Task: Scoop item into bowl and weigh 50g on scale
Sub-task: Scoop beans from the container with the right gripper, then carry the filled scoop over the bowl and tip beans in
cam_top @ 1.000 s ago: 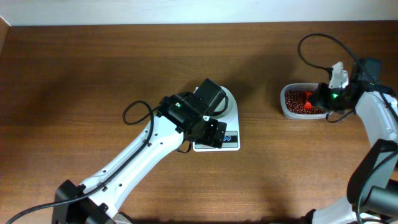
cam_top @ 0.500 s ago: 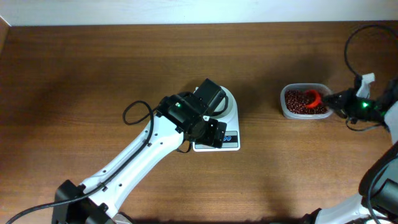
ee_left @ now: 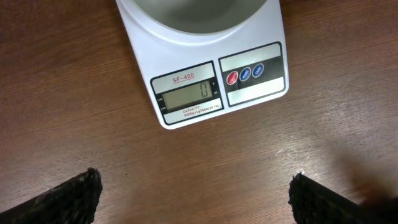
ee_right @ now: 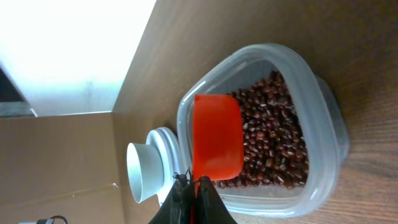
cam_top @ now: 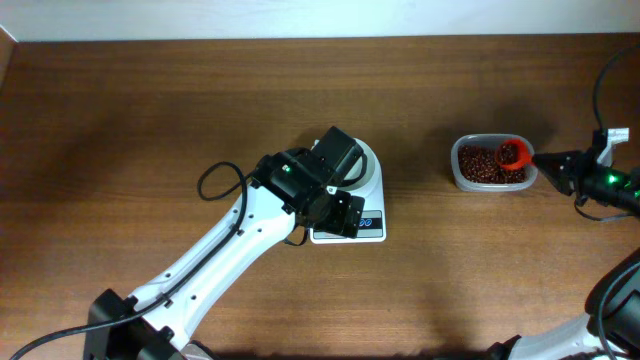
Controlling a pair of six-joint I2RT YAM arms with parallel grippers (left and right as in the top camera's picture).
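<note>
Ideally the red scoop [ee_right: 216, 140], pinched by the right gripper [ee_right: 193, 186], is sunk into the beans [ee_right: 273, 118] in the clear tub [ee_right: 326, 146] at three o'clock and lifted level. The left gripper [ee_left: 196, 196] is held spread above the front of the scale [ee_left: 252, 93] bearing the bowl [ee_left: 199, 12].

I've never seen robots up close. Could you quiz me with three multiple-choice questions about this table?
1. What does the scale's display read? A) 0 B) 50 C) 120
2. How many round buttons has the scale? A) one B) three C) five
3. Where is the scoop? A) on the scale B) at the tub of beans C) on the floor
Answers: 1 A, a lone 0 shows; 2 B, one red, two blue; 3 B, its cup shows over the beans.
</note>
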